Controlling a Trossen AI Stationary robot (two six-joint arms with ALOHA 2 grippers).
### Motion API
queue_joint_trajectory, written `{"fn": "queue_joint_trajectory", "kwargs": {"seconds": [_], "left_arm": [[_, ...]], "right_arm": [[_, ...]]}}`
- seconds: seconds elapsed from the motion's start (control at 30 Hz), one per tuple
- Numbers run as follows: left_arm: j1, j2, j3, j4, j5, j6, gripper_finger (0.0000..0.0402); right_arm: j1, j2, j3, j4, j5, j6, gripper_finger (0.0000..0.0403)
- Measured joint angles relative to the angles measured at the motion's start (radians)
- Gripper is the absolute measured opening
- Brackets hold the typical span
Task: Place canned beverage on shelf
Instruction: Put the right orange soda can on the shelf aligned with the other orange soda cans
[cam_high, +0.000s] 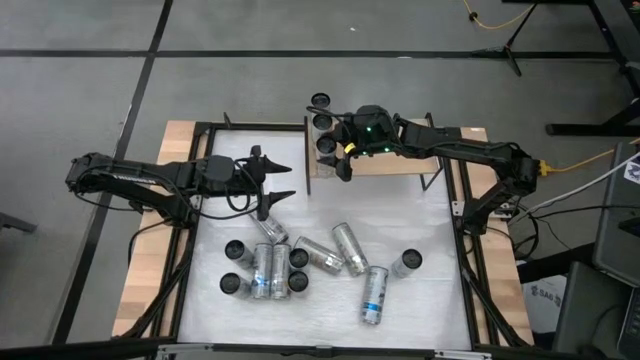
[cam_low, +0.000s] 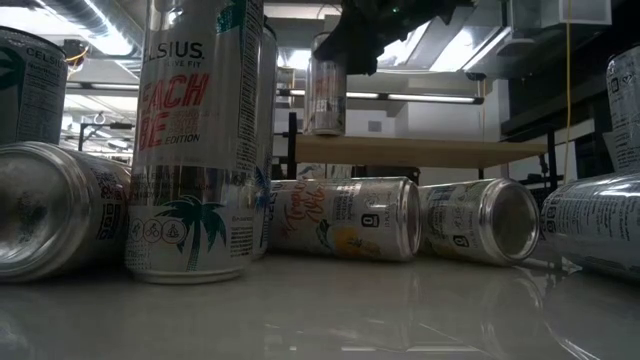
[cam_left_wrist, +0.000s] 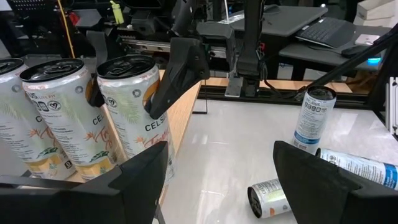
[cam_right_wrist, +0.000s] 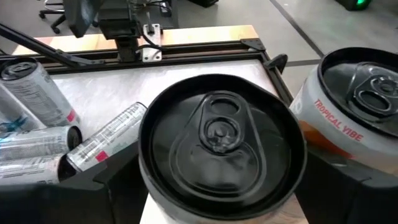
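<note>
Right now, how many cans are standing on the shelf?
3, in a row along the shelf's left end: far can, middle can, and near can at the right gripper. It could hide another.

shelf (cam_low: 420, 150) posts hidden behind cans (cam_low: 345, 217)

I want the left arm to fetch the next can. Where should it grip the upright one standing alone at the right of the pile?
Grip the upright can around its cylindrical wall, about mid-height, fingers either side. Coming down from above looks best: it stands alone with its dark top up, though a lying can sits close on its left. The left gripper is open.
</note>
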Motion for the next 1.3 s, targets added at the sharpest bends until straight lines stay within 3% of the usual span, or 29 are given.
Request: {"fn": "queue_joint_trajectory", "kwargs": {"seconds": [0.97,1.3], "left_arm": [[0.000,0.000,0.000,0.000,0.000,0.000,0.0283],[0.000,0.000,0.000,0.000,0.000,0.000,0.0283]], "right_arm": [[0.000,-0.007,0.001,0.006,0.008,0.003,0.0326],[0.000,-0.012,0.067,-0.014,-0.012,0.004,0.0326]]}}
